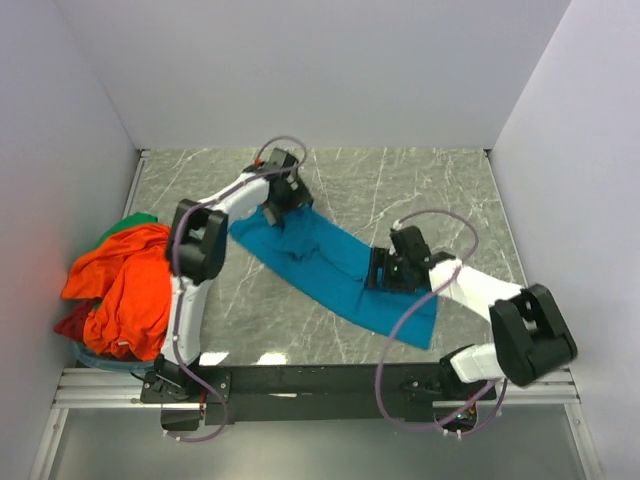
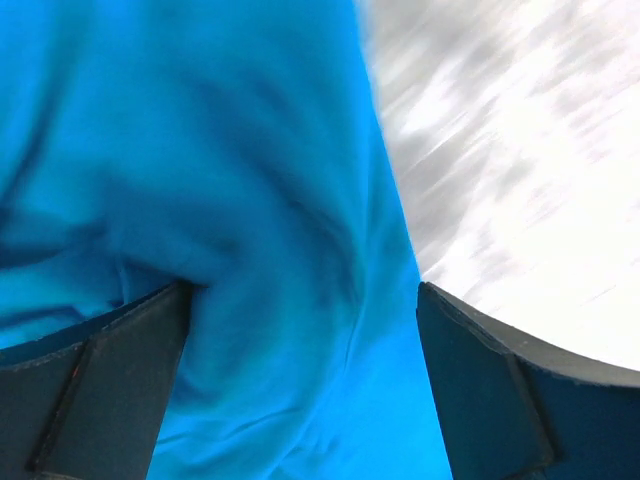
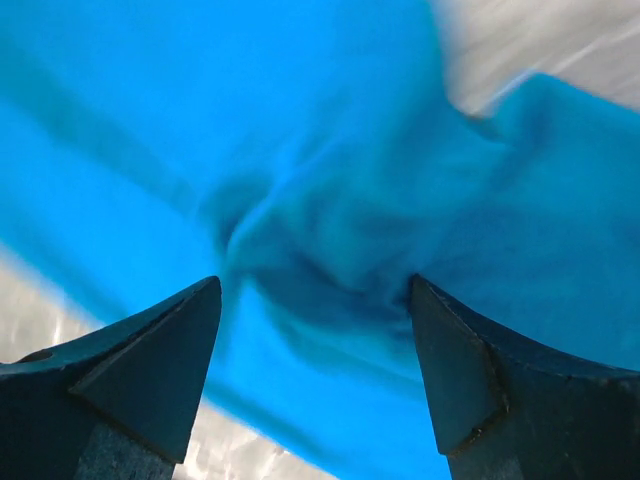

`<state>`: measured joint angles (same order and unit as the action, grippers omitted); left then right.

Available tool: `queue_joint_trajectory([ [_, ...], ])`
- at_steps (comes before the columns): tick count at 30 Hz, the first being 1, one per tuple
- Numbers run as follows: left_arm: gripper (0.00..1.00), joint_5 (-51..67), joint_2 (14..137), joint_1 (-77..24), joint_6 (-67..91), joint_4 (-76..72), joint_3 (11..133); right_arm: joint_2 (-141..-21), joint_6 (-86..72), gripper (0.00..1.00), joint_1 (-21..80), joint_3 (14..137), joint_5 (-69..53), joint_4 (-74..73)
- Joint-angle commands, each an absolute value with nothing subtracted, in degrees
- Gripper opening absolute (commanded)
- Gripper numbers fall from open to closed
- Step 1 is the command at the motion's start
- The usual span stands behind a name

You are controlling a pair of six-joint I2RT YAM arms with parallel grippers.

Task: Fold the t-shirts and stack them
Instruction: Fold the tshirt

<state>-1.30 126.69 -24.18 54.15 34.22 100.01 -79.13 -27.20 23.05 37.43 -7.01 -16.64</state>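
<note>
You see your left arm (image 1: 185,310): white links, bulky black joint housings | your right arm (image 1: 480,290): same white-and-black build | thin lilac cables (image 1: 440,213) loop off both | left fingers (image 2: 100,390), right fingers (image 3: 140,370): dark, matte, wedge-shaped

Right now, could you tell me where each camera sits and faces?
Top external: above and behind the robot, looking down on the table, teal t-shirt and orange t-shirt; left arm and right arm show.
Left wrist: on that wrist, looking down past the open left gripper at teal cloth.
Right wrist: on that wrist, facing bunched teal cloth past the open right gripper.
Shared: all three see the teal t-shirt.
</note>
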Motion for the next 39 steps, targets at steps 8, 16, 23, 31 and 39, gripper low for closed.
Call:
queue_joint_trajectory([
  [8,1.0,11.31,149.41,-26.63,55.7,22.89,127.37,-63.64,-37.0,0.83,45.69,26.37,-20.47,-19.17],
  [16,1.0,16.97,157.59,-28.91,63.01,5.72,133.95,-68.11,-38.93,0.84,51.59,25.75,-21.36,-9.85],
  [23,1.0,12.75,155.83,-29.09,62.85,3.34,132.45,-72.16,-40.08,0.83,56.95,28.21,-18.03,-8.7],
  [31,1.0,13.97,145.49,-29.18,56.27,6.23,132.55,-68.03,-38.5,0.84,57.39,35.75,-5.02,-18.01],
  [39,0.99,12.25,111.66,-29.27,44.04,6.84,99.26,-64.95,-37.53,0.86,55.64,42.44,5.01,-24.16],
])
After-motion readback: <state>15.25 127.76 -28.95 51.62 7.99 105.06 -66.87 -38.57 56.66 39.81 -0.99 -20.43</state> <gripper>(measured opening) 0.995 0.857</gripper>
